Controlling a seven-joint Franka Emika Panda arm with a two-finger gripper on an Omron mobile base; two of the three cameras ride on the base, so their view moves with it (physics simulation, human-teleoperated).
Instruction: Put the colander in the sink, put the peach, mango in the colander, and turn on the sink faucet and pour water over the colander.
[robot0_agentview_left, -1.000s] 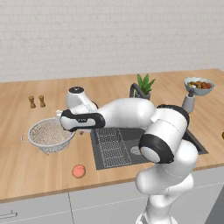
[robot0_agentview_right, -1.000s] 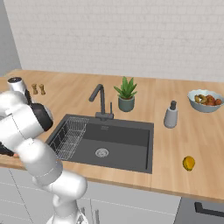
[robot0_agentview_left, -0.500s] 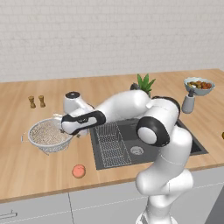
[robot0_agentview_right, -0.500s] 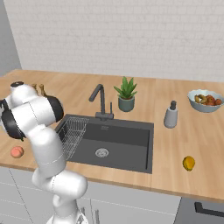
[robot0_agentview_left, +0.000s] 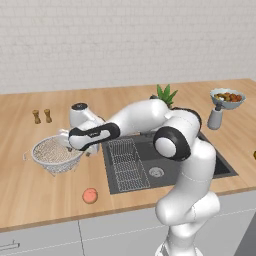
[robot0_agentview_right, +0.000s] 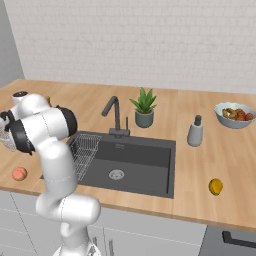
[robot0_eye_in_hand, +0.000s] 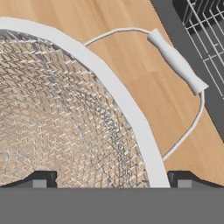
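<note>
Colander (robot0_agentview_left: 51, 151) is seen resting on the wooden desk (robot0_agentview_left: 30, 190), just left of the sink (robot0_agentview_left: 165, 165). End effector (robot0_eye_in_hand: 109, 179) is held over its right rim, fingers spread wide with nothing gripped. For a sound grasp, the thin rim is best straddled squarely — beside the side handle (robot0_eye_in_hand: 177, 61) — before closing.

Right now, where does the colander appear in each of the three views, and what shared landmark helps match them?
Left base view: the colander sits on the counter at left centre, left of the sink.
Right base view: a sliver of it shows at the far left edge, behind the arm.
Hand view: its mesh and rim take up the left and centre.
Shared landmark: the wire rack in the sink.
</note>
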